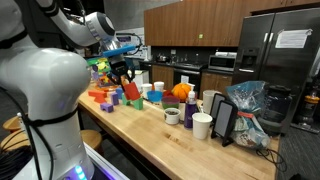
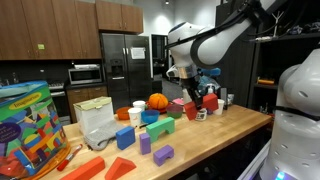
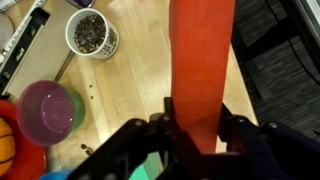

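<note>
Red block point(image 3: 200, 70) is sitting between the jaws of your gripper point(image 3: 196, 135), which are gripping its middle firmly. In the wrist view part of it is stretching away over the wooden counter point(image 3: 130, 90). You are holding it to the right of the purple bowl point(image 3: 48, 108), clearly apart from it. A white cup point(image 3: 90, 33) of dark bits is standing just beyond the purple bowl, and an orange ball point(image 3: 5, 140) is showing at the bowl's near left side. Whether the block is touching the counter is not showing clearly
</note>
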Action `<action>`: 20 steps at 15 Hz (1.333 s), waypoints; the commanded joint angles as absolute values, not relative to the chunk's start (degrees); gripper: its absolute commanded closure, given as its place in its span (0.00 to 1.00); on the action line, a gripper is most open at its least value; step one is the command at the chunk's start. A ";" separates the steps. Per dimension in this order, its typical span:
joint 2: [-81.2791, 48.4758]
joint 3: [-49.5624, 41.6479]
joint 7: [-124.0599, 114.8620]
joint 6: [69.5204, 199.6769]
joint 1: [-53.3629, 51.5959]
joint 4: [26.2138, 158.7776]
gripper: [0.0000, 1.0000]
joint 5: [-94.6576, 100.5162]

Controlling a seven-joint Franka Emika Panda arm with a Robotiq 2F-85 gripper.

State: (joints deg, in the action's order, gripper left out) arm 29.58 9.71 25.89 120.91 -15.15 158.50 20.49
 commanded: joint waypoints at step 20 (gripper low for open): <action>21.16 10.41 44.49 116.52 -22.28 142.98 0.85 17.33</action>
State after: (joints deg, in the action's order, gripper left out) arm 24.57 10.76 40.62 118.11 -21.94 146.73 18.90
